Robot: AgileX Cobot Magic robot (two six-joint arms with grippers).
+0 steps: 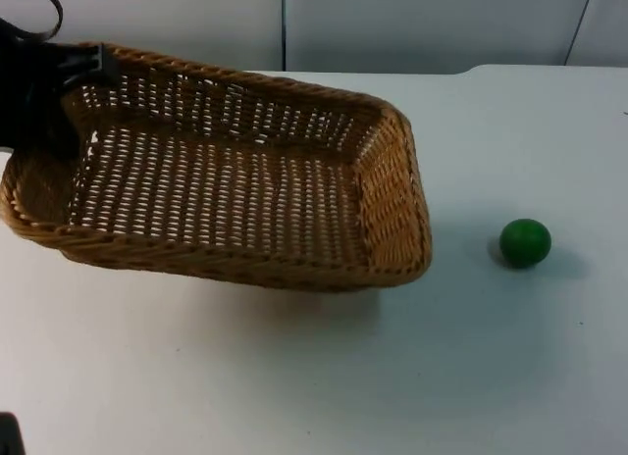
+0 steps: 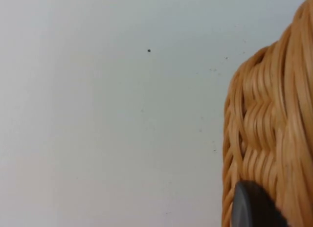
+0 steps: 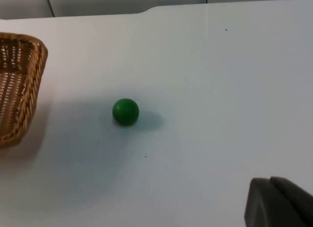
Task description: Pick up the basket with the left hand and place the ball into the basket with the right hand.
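**Woven tan wicker basket, lifted; ball loose**

Left hand [image 1: 83, 63] clamps the far-left rim of the rectangular woven tan wicker basket [image 1: 235, 180], held tilted above the white tabletop [image 1: 392, 377]. Small green round ball [image 1: 525, 242] rests on the tabletop, right of basket, apart. Right hand [image 3: 279, 202]: near the ball, fingers shut, empty.

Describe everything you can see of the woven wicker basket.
The rectangular tan wicker basket is woven of light brown strands with open slits in its floor and walls and a thick braided rim. It is empty. It tilts, and a shadow beneath suggests its near edge is off the white table. The left gripper is at its far left corner, a black fingertip against the weave. The green ball lies apart to its right.
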